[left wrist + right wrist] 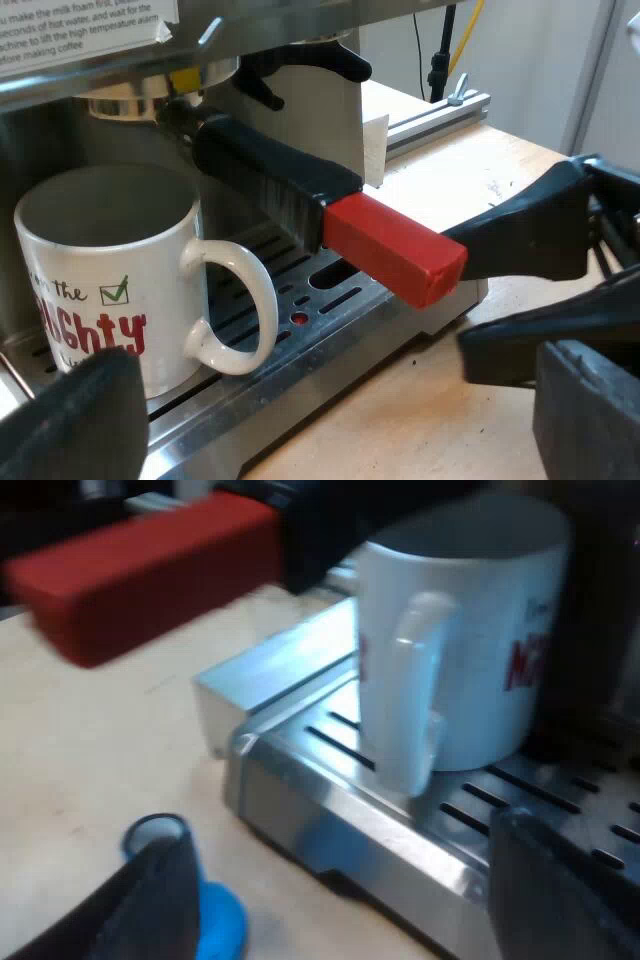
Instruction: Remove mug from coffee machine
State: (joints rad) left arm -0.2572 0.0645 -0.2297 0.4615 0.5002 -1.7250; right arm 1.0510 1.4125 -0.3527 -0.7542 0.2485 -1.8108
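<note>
Left wrist view: the mug (105,270) sits on the espresso machine's drip tray (350,300) beneath the locked holder (270,180). The left claw (330,405) hangs spread, low before it.

Right wrist view: the right claw (340,905) is spread and lined up with the mug's handle (415,680), likely for grasping.

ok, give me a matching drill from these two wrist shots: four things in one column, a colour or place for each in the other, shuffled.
Things:
1. mug
2. holder's handle
3. tamper
4. drip tray

Descriptions:
A. blue, on the wooden table
B. white with red lettering, standing on the slotted metal
C. slotted metal, under the white thing
D. black, ending in red

Pairs: 1-B, 2-D, 3-A, 4-C
</note>
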